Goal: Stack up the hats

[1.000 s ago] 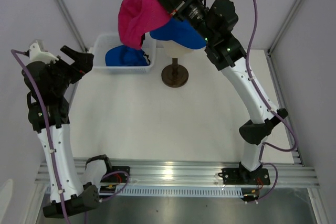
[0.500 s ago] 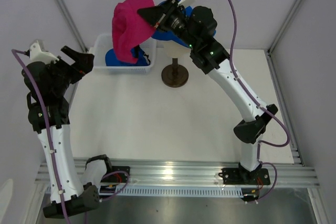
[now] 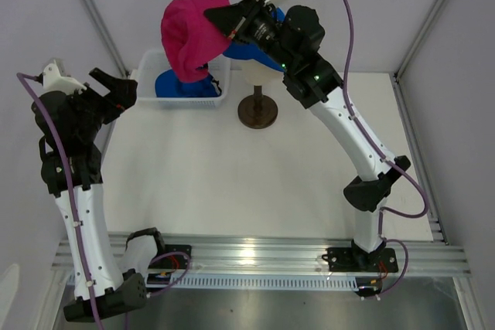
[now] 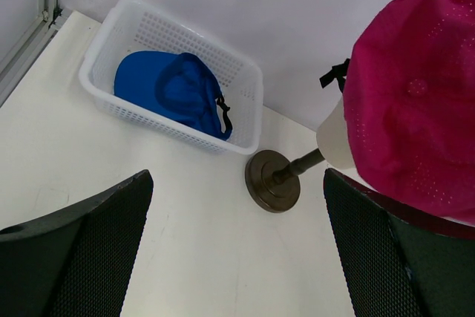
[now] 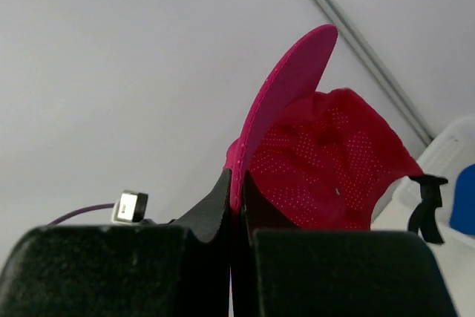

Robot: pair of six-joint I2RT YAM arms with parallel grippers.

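My right tool [image 5: 236, 183] is pressed together on the brim of the magenta pink cap [image 3: 189, 32]. It holds the cap up in the air, over the right end of the white mesh basket [image 3: 147, 63], with the crown hanging below the brim. My left tool [image 3: 124, 84] is spread and holds nothing; it hovers just left of the basket.

One blue cap [image 4: 174, 90] lies inside the basket. The other blue cap [image 3: 247, 52] sits on the cream mannequin head [image 4: 332, 135], just right of the basket.

I judge this to be the carrying step: one cap lifted, not yet laid on another. Next I need to choose a blue cap, bring the pink crown over it with the opening facing down, lower until the fabric settles, and only then let go of the brim.

Much is hidden. My right arm covers most of the blue cap on the head from above. In the left wrist view the pink cap blocks it altogether. I cannot tell whether the pink cap touches that blue cap or hangs clear of it.
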